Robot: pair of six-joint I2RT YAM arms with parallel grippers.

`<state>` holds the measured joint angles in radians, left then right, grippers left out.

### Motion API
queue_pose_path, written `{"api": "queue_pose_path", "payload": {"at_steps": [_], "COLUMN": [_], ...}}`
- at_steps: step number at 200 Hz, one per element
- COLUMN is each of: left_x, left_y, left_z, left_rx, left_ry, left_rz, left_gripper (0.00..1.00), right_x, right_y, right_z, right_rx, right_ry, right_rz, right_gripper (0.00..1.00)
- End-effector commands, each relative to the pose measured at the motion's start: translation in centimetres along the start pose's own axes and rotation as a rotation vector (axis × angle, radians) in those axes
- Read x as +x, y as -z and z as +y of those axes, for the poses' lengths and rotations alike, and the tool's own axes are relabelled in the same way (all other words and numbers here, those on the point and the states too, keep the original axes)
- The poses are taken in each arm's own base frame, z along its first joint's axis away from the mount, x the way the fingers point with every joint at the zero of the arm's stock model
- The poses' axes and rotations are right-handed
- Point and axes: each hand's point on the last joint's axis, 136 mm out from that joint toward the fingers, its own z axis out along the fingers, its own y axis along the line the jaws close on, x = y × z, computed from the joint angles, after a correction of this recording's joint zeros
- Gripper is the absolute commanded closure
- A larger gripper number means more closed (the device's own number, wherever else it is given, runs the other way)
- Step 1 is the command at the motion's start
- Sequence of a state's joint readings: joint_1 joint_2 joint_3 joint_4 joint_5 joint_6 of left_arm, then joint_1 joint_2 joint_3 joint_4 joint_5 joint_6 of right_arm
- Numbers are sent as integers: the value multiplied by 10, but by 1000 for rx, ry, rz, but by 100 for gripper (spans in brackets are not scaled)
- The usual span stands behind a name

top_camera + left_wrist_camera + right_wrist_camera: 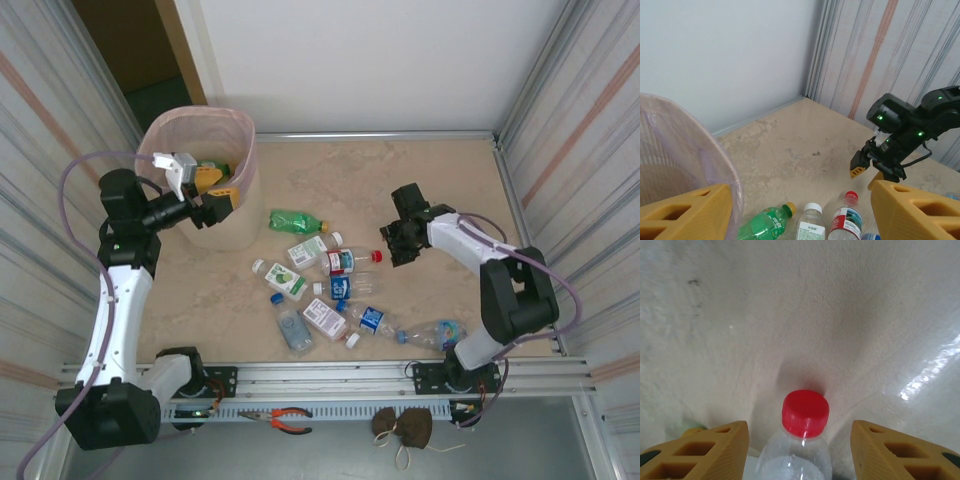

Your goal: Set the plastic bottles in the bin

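Well clear of bottles [325, 318] — pliers [289, 420], pouches [403, 427].

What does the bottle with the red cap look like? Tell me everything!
The clear plastic bottle lies on its side on the beige table. A red, white and blue label wraps its middle. Its red screw cap points at the right gripper, whose open jaws are still short of its neck, not touching it.
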<state>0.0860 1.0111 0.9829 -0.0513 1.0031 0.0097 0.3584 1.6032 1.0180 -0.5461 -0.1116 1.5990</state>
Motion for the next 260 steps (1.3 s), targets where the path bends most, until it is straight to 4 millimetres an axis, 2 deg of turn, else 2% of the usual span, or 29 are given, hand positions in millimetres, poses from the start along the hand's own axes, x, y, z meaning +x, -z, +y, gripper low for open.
{"api": "queue_pose_path", "payload": {"at_steps": [1, 61, 155, 219, 260], "left_x": [-6, -5, -5, -5, -5], "left_y": [5, 4, 4, 4, 4], "left_z": [-8, -7, -6, -6, -6], "left_rx": [20, 22, 19, 17, 17], "left_ry": [-27, -22, -22, -18, -20], "left_rz": [-24, -23, -23, -22, -22], "left_gripper": [27, 27, 28, 28, 28], "right_x": [7, 13, 13, 12, 4], "right_y": [-9, -40, -54, -51, -29], "right_z": [13, 1, -7, -8, 1], "right_rx": [-12, 49, 79, 72, 16], "right_ry": [-58, -95, -130, -147, -136], "right_rz": [55, 95, 109, 106, 64], "right_gripper": [47, 51, 59, 67, 72]}}
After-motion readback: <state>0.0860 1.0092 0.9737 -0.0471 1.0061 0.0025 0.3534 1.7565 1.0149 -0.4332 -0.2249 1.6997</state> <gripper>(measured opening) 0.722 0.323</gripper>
